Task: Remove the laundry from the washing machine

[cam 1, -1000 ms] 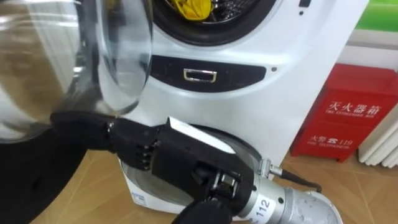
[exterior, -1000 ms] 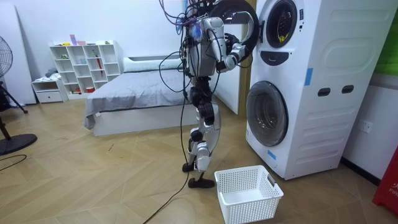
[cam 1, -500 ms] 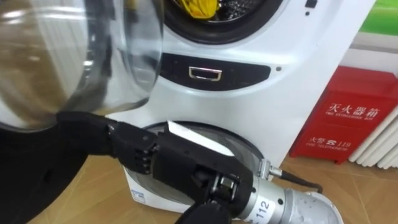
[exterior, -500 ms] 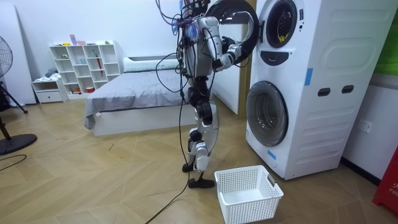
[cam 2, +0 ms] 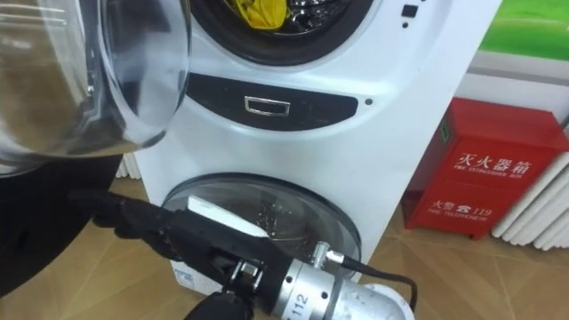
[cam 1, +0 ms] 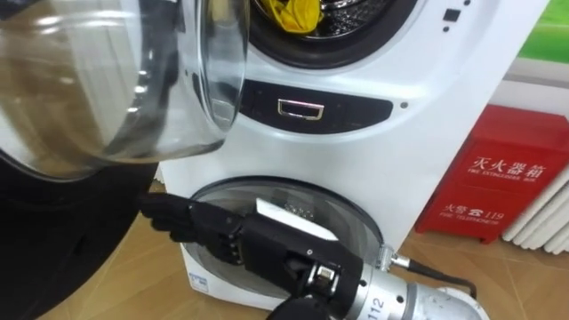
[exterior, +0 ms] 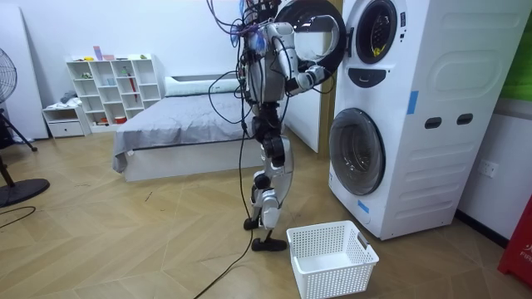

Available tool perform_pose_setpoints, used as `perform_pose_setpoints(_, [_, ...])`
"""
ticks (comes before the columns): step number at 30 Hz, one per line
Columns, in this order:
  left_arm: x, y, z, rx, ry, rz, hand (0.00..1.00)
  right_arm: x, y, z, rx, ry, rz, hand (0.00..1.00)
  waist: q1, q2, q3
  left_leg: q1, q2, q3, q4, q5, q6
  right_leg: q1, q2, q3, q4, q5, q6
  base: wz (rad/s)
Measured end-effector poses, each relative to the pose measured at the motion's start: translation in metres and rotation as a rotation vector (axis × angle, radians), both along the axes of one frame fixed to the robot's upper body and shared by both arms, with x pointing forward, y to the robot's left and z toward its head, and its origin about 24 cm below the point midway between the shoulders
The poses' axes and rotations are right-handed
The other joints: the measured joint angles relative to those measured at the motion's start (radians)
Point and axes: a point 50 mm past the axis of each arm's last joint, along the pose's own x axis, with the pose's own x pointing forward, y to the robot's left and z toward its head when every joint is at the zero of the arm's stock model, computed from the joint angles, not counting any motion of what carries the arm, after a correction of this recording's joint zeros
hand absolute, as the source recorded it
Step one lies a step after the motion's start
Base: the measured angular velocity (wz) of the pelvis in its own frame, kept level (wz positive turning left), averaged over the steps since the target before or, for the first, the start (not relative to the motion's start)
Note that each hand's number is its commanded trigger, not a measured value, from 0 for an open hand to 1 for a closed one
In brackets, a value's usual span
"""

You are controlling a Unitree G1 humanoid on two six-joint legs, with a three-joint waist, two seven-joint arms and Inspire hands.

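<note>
A yellow cloth (cam 1: 298, 13) lies in the drum of the upper washing machine (cam 1: 356, 89), whose round door (cam 1: 116, 80) with its glass bowl stands swung open at the left. My right hand (cam 1: 222, 240) reaches in from the lower right. It is open, its straight fingers (cam 1: 169, 213) pointing left just below the glass bowl, apart from it and holding nothing. In the room view I stand upright facing the stacked machines with that right hand (exterior: 312, 75) raised to the open door.
The lower machine's round door (cam 1: 284, 204) is closed behind my hand. A red cabinet (cam 1: 502, 187) and a white radiator (cam 1: 547, 222) stand at the right. A white laundry basket (exterior: 332, 257) sits on the floor by my feet.
My right hand has dropped down and back from the underside of the door's glass. The view has shifted a little, and more of the lower door shows.
</note>
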Motion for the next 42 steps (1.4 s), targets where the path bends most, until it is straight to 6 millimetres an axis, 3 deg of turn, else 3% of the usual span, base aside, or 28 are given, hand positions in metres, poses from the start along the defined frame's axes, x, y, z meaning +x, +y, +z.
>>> perform_pose_setpoints(7, [0.005,-0.007,-0.001,-0.01,-0.015,-0.005,0.0,0.006,0.016,0.001,-0.024,-0.021,0.038,0.0,0.029,0.013,0.0091,-0.008,0.0,0.002,-0.003,0.0,0.0,-0.006,-0.001,0.001,-0.002,0.0,0.0,0.0])
perform_pose_setpoints(10, [0.005,-0.007,-0.001,-0.01,-0.012,-0.003,0.0,0.011,0.021,0.004,-0.02,-0.027,0.039,0.0,0.047,0.013,0.0089,-0.018,0.0,0.002,-0.003,0.0,0.0,-0.017,-0.001,0.0,-0.003,0.0,0.0,0.02])
perform_pose_setpoints(18, [0.008,-0.008,0.0,0.004,-0.027,0.0,0.0,0.012,0.038,0.017,0.004,-0.072,0.092,0.0,0.053,0.004,0.0038,-0.021,0.0,-0.01,-0.003,0.0,0.0,-0.018,-0.001,-0.01,-0.002,0.0,0.0,0.02])
perform_pose_setpoints(28, [0.007,-0.008,-0.001,0.015,-0.007,-0.009,0.0,0.013,0.049,0.007,-0.025,-0.009,0.108,0.0,0.055,0.004,0.0079,-0.013,0.0,-0.008,-0.01,0.0,0.0,-0.017,-0.001,-0.006,0.0,0.0,0.0,0.0])
perform_pose_setpoints(37, [0.005,-0.008,-0.002,0.021,0.008,-0.003,0.0,0.016,0.051,0.005,-0.024,0.005,0.087,0.0,0.095,0.003,0.0083,-0.015,0.0,-0.012,-0.01,0.0,0.0,-0.017,-0.001,-0.009,-0.001,0.0,0.0,0.0])
perform_pose_setpoints(42, [0.006,-0.009,-0.002,0.019,0.005,-0.001,0.0,0.019,0.047,-0.004,-0.058,0.03,0.072,0.0,0.087,0.004,0.0086,-0.017,-0.001,-0.016,-0.009,0.0,0.0,-0.015,-0.002,-0.015,-0.003,0.0,0.0,0.03])
